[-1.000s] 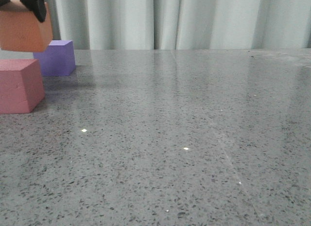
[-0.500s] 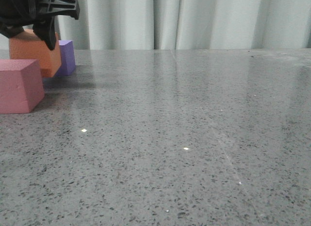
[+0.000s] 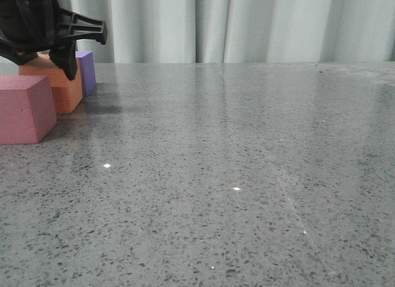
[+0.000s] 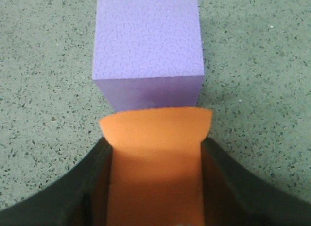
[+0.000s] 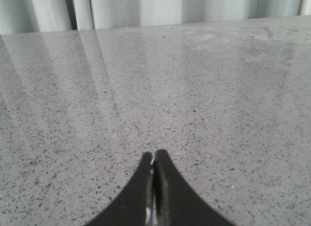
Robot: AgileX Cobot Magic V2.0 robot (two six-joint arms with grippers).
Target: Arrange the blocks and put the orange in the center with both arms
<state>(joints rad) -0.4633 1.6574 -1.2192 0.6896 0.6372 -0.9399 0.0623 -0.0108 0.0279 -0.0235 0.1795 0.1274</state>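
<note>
The grey speckled stone table (image 3: 247, 176) carries three foam cubes near its far left corner. The black left gripper (image 4: 154, 153) clamps the orange foam cube (image 3: 58, 86) by two opposite sides — it sits between the pinkish-red foam cube (image 3: 24, 108) in front and the purple foam cube (image 4: 148, 46) behind. The black right gripper (image 5: 154, 163) hangs over bare tabletop, fingers pressed together, holding nothing.

Purple cube (image 3: 87, 71) mostly behind orange cube (image 3: 60, 88)

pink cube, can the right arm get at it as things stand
Probably not easily: the pink cube sits at the far left, beside the left end effector holding the orange cube. The right end effector is shut.
</note>
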